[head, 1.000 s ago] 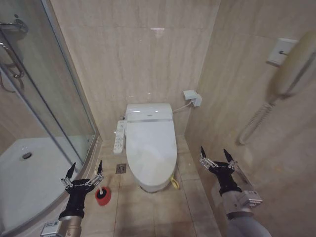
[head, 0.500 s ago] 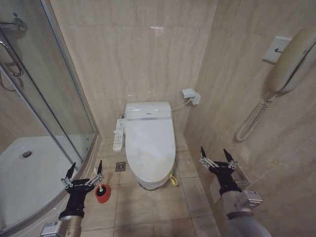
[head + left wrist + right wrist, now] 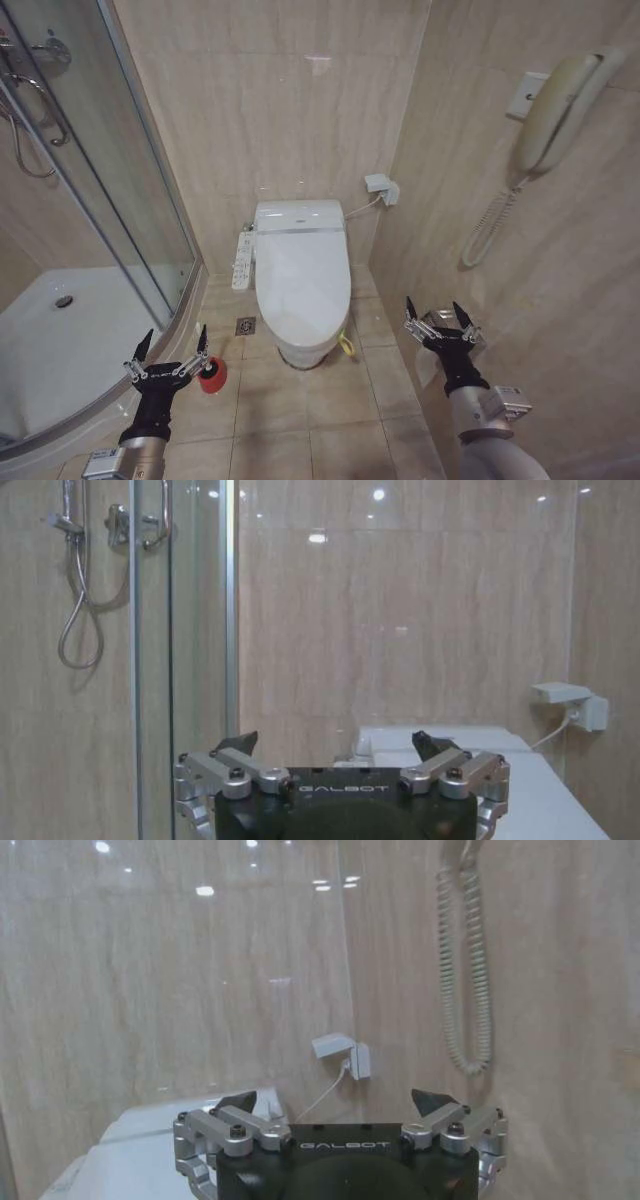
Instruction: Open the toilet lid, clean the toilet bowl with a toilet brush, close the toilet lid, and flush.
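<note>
Fingers [image 3: 148, 345] of both grippers spread wide, empty, short of toilet lid [image 3: 303, 284].

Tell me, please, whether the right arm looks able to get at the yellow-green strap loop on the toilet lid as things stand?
Probably yes. The strap loop hangs at the closed toilet lid's front rim on the right gripper's side, with bare floor between them. The gripper is open, held well above and apart from it, so it must come down.

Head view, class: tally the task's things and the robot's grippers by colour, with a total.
White: 1, toilet lid
Red: 1, toilet brush cup
Black: 2, left gripper, right gripper
Total: 4
</note>
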Available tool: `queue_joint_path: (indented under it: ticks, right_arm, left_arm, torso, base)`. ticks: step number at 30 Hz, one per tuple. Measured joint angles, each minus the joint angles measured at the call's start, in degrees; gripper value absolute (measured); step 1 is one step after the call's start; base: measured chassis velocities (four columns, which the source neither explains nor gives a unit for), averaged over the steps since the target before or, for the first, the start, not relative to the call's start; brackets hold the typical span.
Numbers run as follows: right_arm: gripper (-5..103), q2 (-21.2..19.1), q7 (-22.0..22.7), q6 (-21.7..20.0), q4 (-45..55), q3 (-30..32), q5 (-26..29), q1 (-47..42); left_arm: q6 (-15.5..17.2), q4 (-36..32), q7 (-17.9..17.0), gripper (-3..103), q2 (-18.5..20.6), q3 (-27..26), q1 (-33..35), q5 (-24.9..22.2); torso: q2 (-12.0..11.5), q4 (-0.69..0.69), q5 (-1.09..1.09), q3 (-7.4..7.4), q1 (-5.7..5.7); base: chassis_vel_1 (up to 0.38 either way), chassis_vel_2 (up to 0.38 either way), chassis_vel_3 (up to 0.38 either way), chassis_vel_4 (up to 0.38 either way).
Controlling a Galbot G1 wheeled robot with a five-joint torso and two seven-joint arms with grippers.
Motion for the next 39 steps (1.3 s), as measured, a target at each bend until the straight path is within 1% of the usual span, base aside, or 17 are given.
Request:
queue_joint_path:
  ticks: [31,39]
  right_arm:
    - [100,0.00,0.00,0.00,0.00,0.00,0.00,0.02]
    - [100,0.00,0.00,0.00,0.00,0.00,0.00,0.02]
  left_arm:
    - [0.00,0.00,0.00,100,0.00,0.00,-0.02,0.00]
    - [0.00,0.00,0.00,100,0.00,0.00,-0.03,0.00]
  torso:
    - [-0.03,0.01,0.00,0.04,0.08]
    - [-0.03,0.00,0.00,0.03,0.08]
  base:
    - [-0.006,0.006,0.006,-0.004]
    - [0.125,-0.119,-0.118,0.129]
